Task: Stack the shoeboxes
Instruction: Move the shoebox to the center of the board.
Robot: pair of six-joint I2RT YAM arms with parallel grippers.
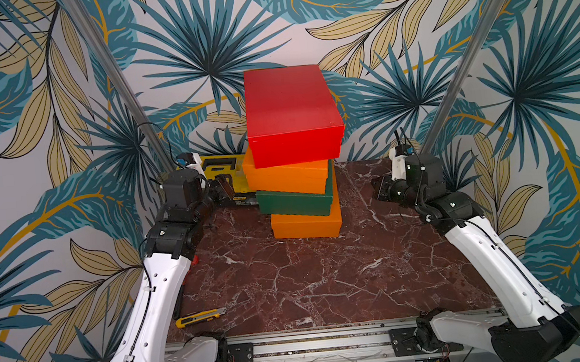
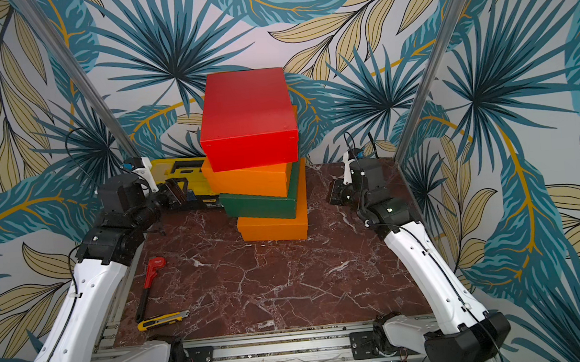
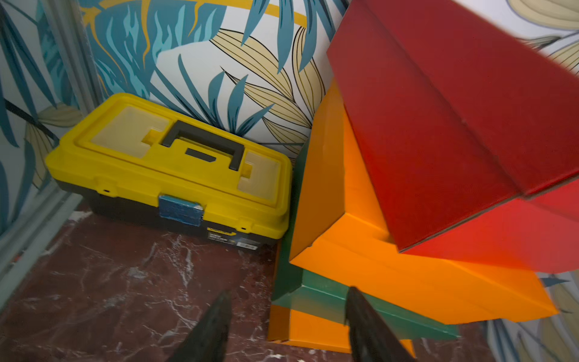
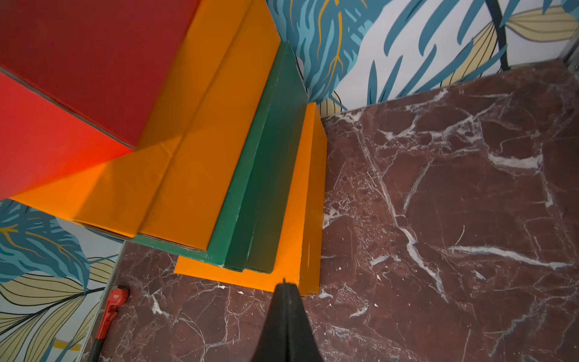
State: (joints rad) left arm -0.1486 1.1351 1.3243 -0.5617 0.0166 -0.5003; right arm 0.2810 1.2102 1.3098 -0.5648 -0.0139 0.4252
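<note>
Four shoeboxes stand in one skewed stack at the back middle of the table in both top views. From the bottom up they are an orange box point(image 1: 306, 225), a dark green box point(image 1: 294, 203), a second orange box point(image 1: 288, 178) and a red box point(image 1: 289, 110) turned slightly askew. My left gripper point(image 1: 223, 187) hangs left of the stack, apart from it. In the left wrist view the left gripper point(image 3: 289, 291) is open with nothing between its fingers. My right gripper point(image 1: 380, 188) is in the air to the right of the stack. In the right wrist view the right gripper point(image 4: 284, 282) is shut and empty.
A yellow-and-black toolbox point(image 1: 223, 169) sits against the back wall, just left of the stack. A yellow utility knife point(image 1: 200, 317) and a red pipe wrench point(image 2: 150, 276) lie near the front left edge of the marble tabletop point(image 1: 290, 278). Metal posts point(image 1: 118, 82) rise behind each arm.
</note>
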